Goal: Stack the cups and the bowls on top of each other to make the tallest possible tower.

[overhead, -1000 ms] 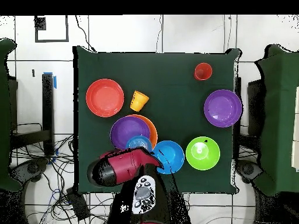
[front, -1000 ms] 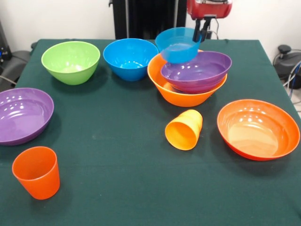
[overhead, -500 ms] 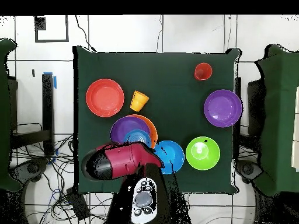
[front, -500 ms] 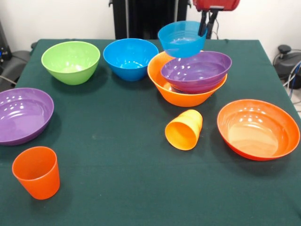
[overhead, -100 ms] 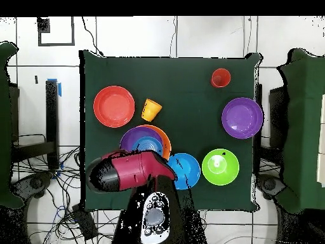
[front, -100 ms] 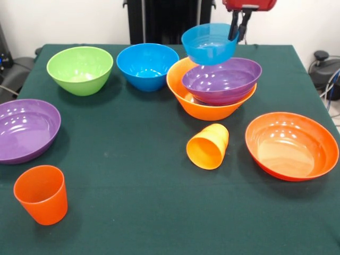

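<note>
We see the pincer (front, -100 ms: 239, 30) clamped on the rim of a small blue bowl (front, -100 ms: 209, 44), holding it in the air just above the purple bowl (front, -100 ms: 221, 81) nested in the yellow-orange bowl (front, -100 ms: 187, 96); no writing is legible.

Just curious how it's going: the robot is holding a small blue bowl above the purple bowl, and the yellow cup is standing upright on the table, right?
Not quite. The gripper does hold the small blue bowl above the purple bowl, but the front view shows the yellow cup lying on its side, not upright.
</note>
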Controlling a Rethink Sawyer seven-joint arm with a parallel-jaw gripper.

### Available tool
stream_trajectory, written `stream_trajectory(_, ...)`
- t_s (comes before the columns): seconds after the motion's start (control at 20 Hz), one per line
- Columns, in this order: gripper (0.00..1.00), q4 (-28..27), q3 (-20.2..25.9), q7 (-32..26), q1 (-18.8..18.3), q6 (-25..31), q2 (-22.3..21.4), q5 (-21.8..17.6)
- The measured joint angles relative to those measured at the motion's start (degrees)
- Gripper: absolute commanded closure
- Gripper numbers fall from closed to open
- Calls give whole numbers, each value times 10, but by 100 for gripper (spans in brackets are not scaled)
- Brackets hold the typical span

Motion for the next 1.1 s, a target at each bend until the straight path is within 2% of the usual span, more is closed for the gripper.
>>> stream_trajectory(1.1, 100, -12, -2, 0, 1, 0, 39, 0)
